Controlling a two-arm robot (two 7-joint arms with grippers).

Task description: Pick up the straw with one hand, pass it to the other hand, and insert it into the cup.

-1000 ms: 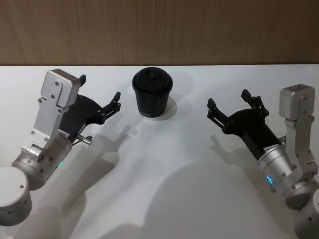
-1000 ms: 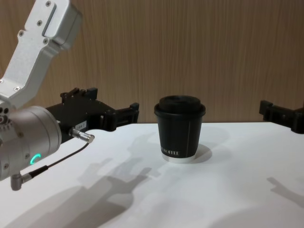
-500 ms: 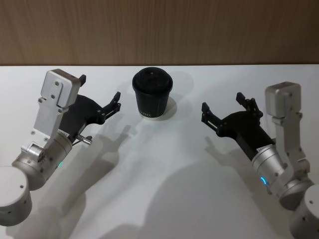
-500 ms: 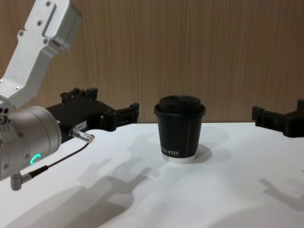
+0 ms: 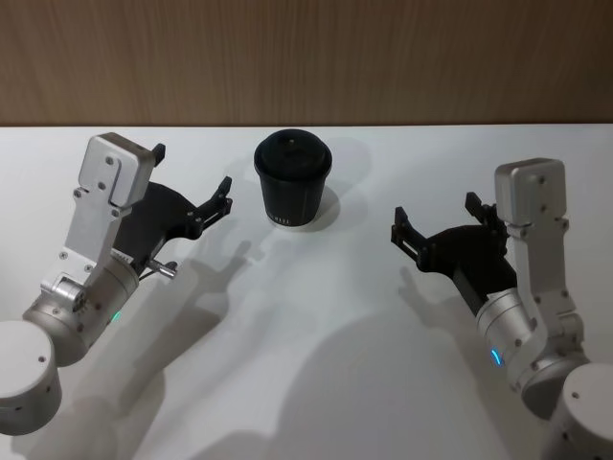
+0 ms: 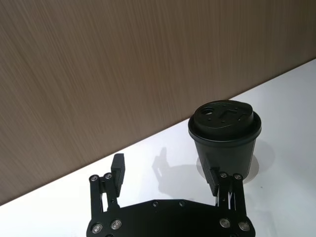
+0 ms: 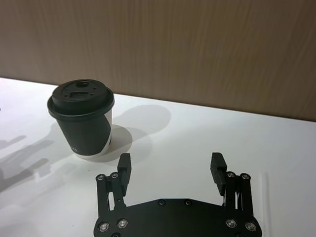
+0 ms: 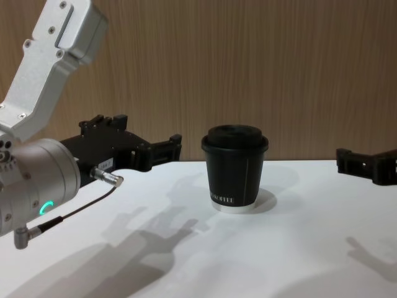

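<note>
Because the straw [image 7: 267, 197] lies just beside it, the right hand [image 5: 436, 216] hangs open (left hand [image 5: 192, 169] likewise, near the cup [image 5: 292, 182]).

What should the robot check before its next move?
1. Left claw open and empty: ok.
2. Right claw open and empty: ok.
3. Cup upright on the table, between the claws: ok.
4. Lid on the cup: ok.
5. Straw spotted: cannot tell; there is a faint thin white line on the table by the right claw.
</note>
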